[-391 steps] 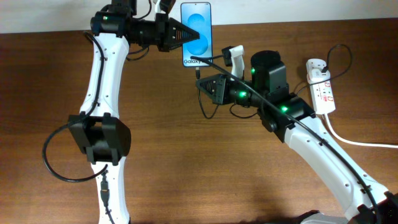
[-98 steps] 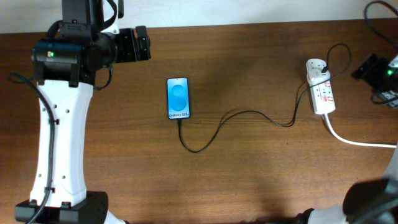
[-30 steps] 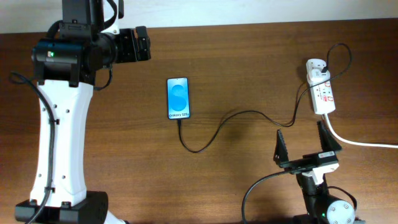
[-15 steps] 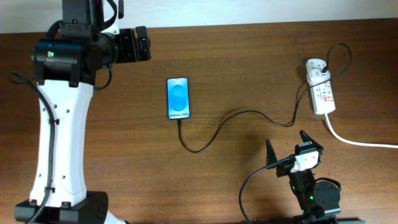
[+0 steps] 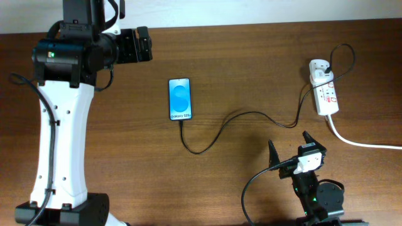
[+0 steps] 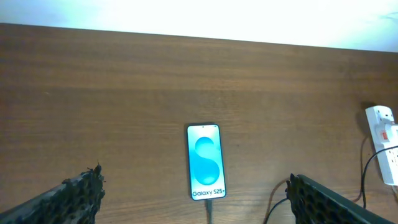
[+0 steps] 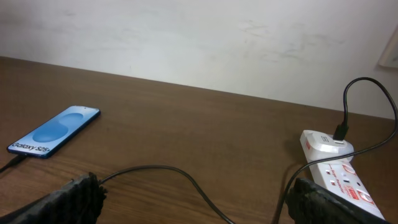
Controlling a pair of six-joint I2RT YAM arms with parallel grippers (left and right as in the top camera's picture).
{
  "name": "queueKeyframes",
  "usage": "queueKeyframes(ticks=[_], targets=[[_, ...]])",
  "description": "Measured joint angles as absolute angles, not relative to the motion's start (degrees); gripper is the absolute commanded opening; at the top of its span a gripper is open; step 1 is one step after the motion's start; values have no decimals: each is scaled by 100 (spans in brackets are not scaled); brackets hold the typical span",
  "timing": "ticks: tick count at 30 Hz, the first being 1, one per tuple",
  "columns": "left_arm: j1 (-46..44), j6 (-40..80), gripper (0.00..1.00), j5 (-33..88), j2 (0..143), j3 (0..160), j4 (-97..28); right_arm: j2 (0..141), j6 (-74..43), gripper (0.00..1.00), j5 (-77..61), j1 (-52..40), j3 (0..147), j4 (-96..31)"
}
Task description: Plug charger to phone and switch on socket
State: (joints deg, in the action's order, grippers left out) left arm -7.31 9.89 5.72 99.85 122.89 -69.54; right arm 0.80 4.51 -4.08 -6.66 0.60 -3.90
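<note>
The phone [image 5: 179,98] lies flat and screen-up on the table [image 5: 251,56], left of centre, with the charger [image 5: 239,117] cable meeting its lower edge, looping once and running right to the socket [image 5: 325,91]. The socket sits near the table's right edge, and its thick white cord [image 5: 358,141] trails off to the right. The left claw [image 5: 143,45] hangs up and left of the phone with its fingers spread wide and nothing between them, and the right claw [image 5: 290,147], also wide and empty, sits near the table's front edge, below the cable.

Overhead looking straight down, left wrist high, right wrist low, all sharing phone [image 5: 179,98], socket [image 5: 325,95]
</note>
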Motion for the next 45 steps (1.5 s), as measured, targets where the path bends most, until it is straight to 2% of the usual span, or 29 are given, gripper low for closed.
queueKeyframes(ticks=[6,9,16,23,28,31,36,40,45], targets=[[-733,989,99,552,9985,12287,-7242,80,449,98,-408,-666,60,-388],[-733,989,100,484,9780,11858,-6912,80,451,98,-408,-666,60,-388],[-742,989,99,355,7395,7749,-3881,78,451,98,-405,-666,62,-390],[-749,864,99,8,4147,3059,-220,69,449,98,-405,-666,62,-390],[-749,274,99,-1,2333,1055,1068,69,451,98,-405,-666,62,-390],[-749,-392,99,119,1470,375,1205,69,449,98,-405,-666,62,-390],[-607,-1061,99,196,803,215,320,69,447,98,-405,-666,62,-390],[-298,-1205,99,196,301,196,-366,69,449,98,-405,-666,62,-390],[-134,-1249,99,215,84,102,-471,69,449,98,-405,-666,62,-390]])
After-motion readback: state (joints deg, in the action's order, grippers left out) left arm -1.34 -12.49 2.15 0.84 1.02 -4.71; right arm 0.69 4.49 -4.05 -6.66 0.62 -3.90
